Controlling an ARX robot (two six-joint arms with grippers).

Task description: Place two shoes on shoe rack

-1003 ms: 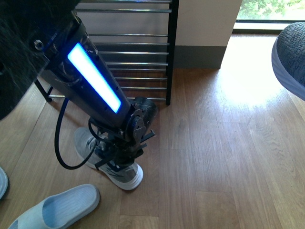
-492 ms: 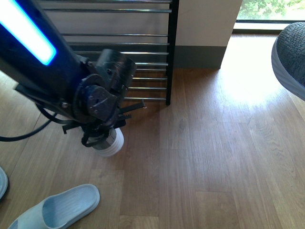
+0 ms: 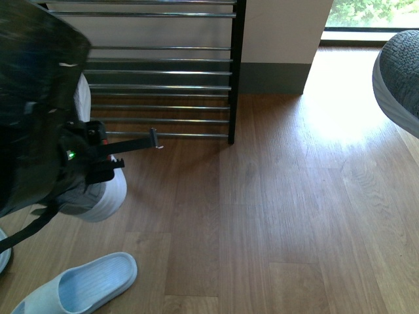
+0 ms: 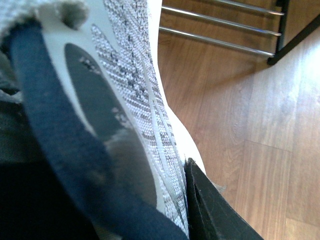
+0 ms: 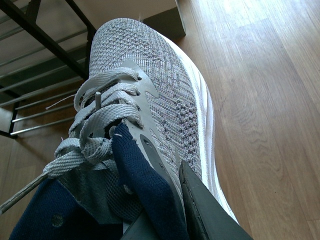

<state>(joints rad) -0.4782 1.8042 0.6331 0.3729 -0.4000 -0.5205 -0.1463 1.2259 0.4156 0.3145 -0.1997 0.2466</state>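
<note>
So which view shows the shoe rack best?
Front view: the shoe rack shows many chrome rods and a black side post. Left wrist view catches a few rods; right wrist view, frame bars and rods behind the shoe.

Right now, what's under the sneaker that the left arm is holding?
Bare wooden floor shows below the held grey sneaker. A pale blue slipper lies apart, nearer the robot. The left arm covers the spot straight beneath.

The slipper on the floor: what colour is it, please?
The slipper is light blue, best in front view.
</note>
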